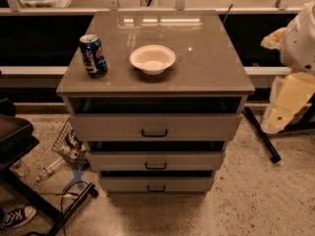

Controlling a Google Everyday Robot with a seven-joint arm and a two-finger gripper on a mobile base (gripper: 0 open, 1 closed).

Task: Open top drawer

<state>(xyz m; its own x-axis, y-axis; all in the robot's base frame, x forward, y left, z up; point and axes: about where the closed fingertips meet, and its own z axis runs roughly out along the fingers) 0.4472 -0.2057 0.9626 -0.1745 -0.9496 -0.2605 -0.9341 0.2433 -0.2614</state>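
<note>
The top drawer [155,127] is the widest of three grey drawers in the cabinet, with a small dark loop handle [154,133] at its centre. A dark gap shows between its front and the cabinet top. My arm is at the right edge of the camera view, white above and yellowish below. Its lower end with the gripper [276,120] hangs to the right of the cabinet, apart from the drawer and its handle.
A blue soda can [93,55] and a white bowl [152,59] stand on the cabinet top [206,68]. Two narrower drawers [155,161] sit below. A black bar [262,134] lies on the floor at the right. Clutter, cables and a dark stand are at the left.
</note>
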